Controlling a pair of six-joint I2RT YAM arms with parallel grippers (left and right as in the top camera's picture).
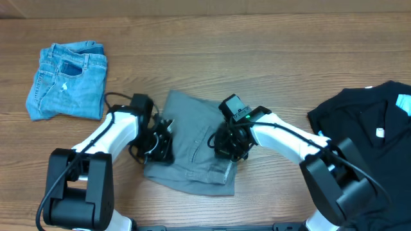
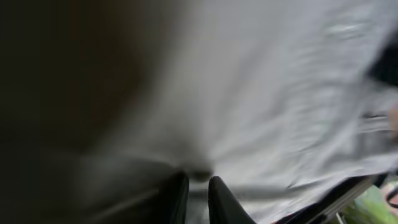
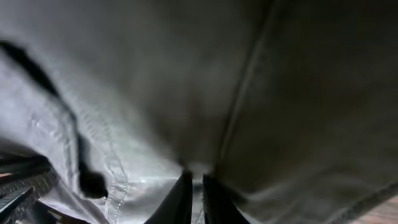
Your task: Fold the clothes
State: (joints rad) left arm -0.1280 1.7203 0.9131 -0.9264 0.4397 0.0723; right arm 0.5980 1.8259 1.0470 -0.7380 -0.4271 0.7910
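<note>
The grey-khaki shorts (image 1: 192,138) lie partly folded at the table's front middle. My left gripper (image 1: 159,146) is at their left edge, slightly open over the cloth; the left wrist view shows blurred grey fabric (image 2: 280,93) beyond its fingers. My right gripper (image 1: 226,146) is at their right edge, shut over the cloth; the right wrist view shows the fabric (image 3: 155,81) and a stitched seam beyond its fingers. The light-blue denim shorts (image 1: 67,81) lie folded at the back left. The black top (image 1: 372,125) lies at the right.
The wooden table (image 1: 257,58) runs under everything. The black top has a small white label (image 1: 380,133) and a light-blue tag (image 1: 403,102) near the right edge. Both arm bases stand at the front edge.
</note>
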